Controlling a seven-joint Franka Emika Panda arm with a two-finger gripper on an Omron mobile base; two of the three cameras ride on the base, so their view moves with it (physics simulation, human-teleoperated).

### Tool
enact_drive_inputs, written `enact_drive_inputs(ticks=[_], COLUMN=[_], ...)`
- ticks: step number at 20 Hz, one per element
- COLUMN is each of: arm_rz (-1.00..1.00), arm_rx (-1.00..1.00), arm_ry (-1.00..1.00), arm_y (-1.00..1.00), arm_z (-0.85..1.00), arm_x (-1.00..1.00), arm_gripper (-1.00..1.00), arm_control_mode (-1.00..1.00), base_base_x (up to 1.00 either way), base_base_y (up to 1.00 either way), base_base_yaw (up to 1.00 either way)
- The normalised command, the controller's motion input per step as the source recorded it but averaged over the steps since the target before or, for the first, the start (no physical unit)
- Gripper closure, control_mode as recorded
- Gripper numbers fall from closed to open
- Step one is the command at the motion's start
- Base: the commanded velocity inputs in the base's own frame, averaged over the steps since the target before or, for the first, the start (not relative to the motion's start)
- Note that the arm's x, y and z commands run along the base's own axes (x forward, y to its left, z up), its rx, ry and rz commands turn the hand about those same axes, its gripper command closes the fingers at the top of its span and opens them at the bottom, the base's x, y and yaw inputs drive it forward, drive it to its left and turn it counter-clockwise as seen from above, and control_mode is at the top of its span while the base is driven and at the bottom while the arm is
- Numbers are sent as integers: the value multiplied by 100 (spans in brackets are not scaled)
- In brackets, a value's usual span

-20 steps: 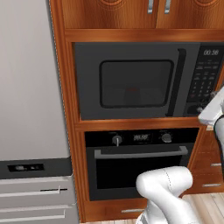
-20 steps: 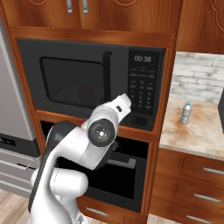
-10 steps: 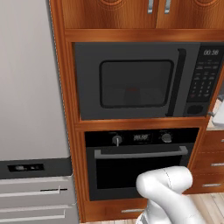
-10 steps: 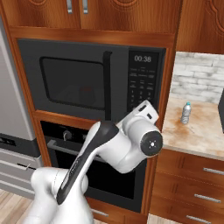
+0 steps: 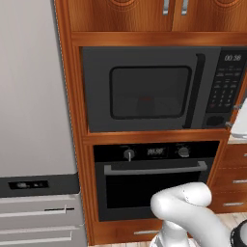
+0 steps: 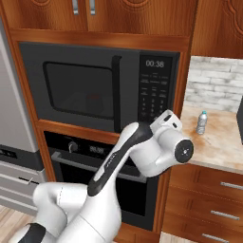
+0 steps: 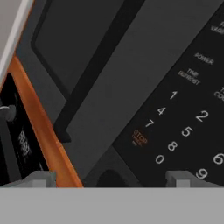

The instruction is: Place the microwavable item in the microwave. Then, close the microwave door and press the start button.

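Door (image 5: 144,91) already shut across the centre of the left base view, a dim reddish mug (image 5: 146,100) just visible behind its window. Gripper (image 7: 111,177) at lower centre of the hand view, jaws spread wide, empty, close before the keypad (image 7: 183,127). Best to find the start button, then press squarely with one fingertip (image 7: 181,177), clear of STOP (image 7: 140,137).

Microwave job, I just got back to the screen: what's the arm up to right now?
The microwave door is shut, and a reddish shape shows faintly through its window. The arm has its open, empty gripper right up against the keypad at the microwave's right side, near the lower number keys and the STOP button. It looks to be lining up for a button press. The water bottle stands on the counter to the right.
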Motion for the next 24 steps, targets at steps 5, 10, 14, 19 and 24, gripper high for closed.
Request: enact_drive_inputs(ticks=[5, 10, 14, 19, 24], arm_rz=[2, 0, 0, 0, 0], arm_rx=[0, 0, 0, 0, 0], arm_ry=[0, 0, 0, 0, 0], arm_y=[-2, -22, -25, -11, -5], arm_z=[-23, -17, -12, -15, -15], arm_x=[58, 27, 18, 29, 28], arm_gripper=[-100, -100, -100, -100, -100], arm_control_mode=[-100, -100, -100, -100, -100], base_base_x=[0, 0, 0, 0, 0], base_base_y=[0, 0, 0, 0, 0], base_base_yaw=[0, 0, 0, 0, 0])
